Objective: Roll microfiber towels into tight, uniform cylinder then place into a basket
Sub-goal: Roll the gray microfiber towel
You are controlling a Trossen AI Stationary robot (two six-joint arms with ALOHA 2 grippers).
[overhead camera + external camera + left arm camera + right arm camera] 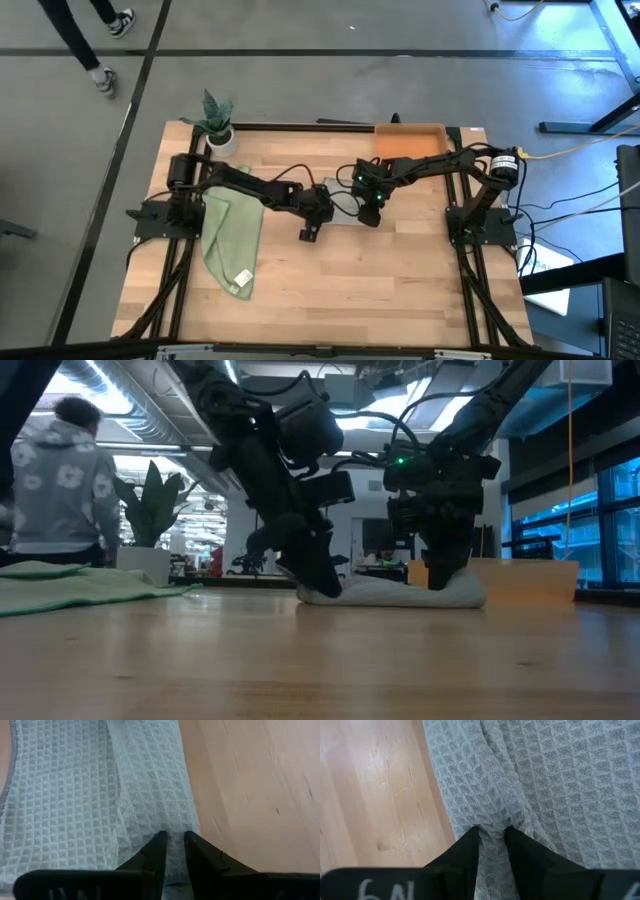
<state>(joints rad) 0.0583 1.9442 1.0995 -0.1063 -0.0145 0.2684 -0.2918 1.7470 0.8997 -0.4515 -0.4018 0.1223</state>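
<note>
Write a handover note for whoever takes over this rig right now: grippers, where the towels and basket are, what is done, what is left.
Left gripper: pinched on a fold at one end of the grey towel, mid-table.
Right gripper: part open, astride a fold at the towel's other end.
Grey towel: lies low on the table between the two arms, partly bunched, not yet a tight cylinder.
Green towel: spread loose on the left side, under the left arm, white tag at its near end; untouched.
Basket: at the far edge, right of centre; no towel shows in it.
Done: one end of the grey towel gripped.
Left: finish rolling grey, basket it, then roll and basket green.
</note>
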